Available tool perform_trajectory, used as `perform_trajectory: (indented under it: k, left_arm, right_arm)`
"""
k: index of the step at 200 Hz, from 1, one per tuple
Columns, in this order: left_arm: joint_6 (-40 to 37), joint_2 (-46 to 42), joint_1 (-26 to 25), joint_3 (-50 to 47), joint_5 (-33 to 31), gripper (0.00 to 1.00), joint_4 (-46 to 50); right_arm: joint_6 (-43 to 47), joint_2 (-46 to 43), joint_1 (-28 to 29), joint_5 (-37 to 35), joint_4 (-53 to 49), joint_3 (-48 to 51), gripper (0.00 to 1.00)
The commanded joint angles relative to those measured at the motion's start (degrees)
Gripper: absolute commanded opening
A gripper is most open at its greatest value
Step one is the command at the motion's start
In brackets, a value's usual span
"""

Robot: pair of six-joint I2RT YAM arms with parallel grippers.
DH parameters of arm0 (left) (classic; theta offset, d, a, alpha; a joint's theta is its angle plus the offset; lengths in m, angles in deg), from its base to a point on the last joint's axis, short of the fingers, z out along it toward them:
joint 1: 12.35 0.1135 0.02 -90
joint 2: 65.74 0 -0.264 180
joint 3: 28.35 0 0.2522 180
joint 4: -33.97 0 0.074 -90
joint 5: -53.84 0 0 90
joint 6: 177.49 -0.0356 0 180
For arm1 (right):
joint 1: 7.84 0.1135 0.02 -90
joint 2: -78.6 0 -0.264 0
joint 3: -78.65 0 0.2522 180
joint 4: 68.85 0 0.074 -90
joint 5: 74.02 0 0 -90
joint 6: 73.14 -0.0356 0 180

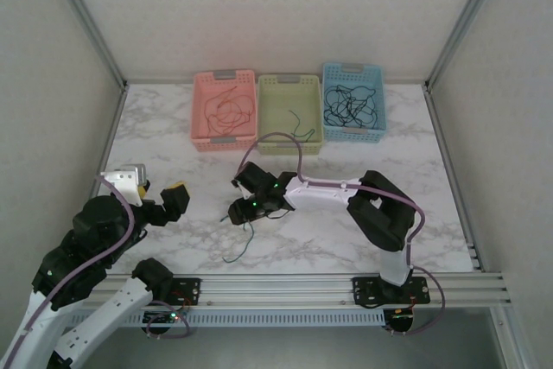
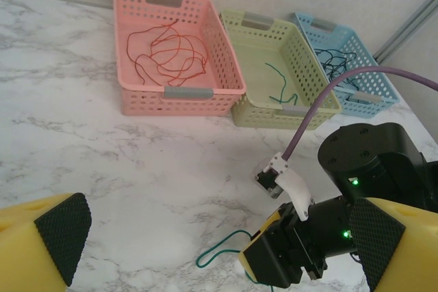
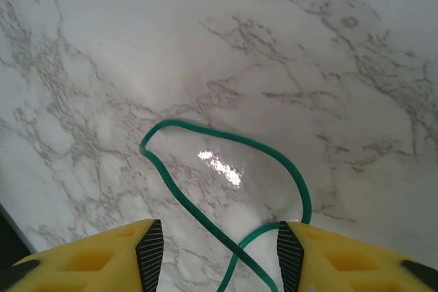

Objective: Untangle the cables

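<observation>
A green cable [image 3: 179, 125] lies loose on the marble table [image 1: 173, 136], and its loop shows as the green cable [image 1: 245, 242] and the green cable [image 2: 217, 249]. My right gripper [image 3: 220, 254] is low over it and open, and the strand crosses itself between the two pads without being pinched. That right gripper [image 1: 238, 195] is at the table's middle, also seen as the right gripper [image 2: 274, 259]. My left gripper [image 2: 217, 237] is wide open and holds nothing. It hovers at the near left as the left gripper [image 1: 162, 200]. Red cables [image 1: 223, 110], one green cable [image 1: 295, 118] and dark cables [image 1: 351, 108] lie in baskets.
Three baskets stand in a row at the back: the pink basket [image 1: 200, 92], the green basket [image 1: 268, 110] and the blue basket [image 1: 329, 84]. The right arm's thick purple-grey cable [image 1: 294, 149] arches over the table's middle. Frame posts stand at the back corners.
</observation>
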Motion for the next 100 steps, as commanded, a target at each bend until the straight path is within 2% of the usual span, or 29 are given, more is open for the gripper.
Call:
perform_trajectory:
  k: [1,27,36,100]
  left_arm:
    - [0.5,0.0,0.5,-0.7,-1.0,1.0,0.8]
    - [0.5,0.2,0.5,-0.7,-0.8,1.0,0.7]
    - [0.5,0.2,0.5,-0.7,-0.8,1.0,0.8]
    - [0.5,0.6,0.5,-0.7,-0.6,1.0,0.8]
  right_arm:
    - [2.2,1.9,1.0,-1.8,-3.0,-1.5,0.5]
    - [3.0,3.0,1.3,-2.7,-4.2,-1.9,0.52]
    - [3.1,3.5,1.5,-3.2,-4.5,-2.1,0.5]
    - [4.1,1.6,1.4,-4.5,-4.4,-3.1,0.12]
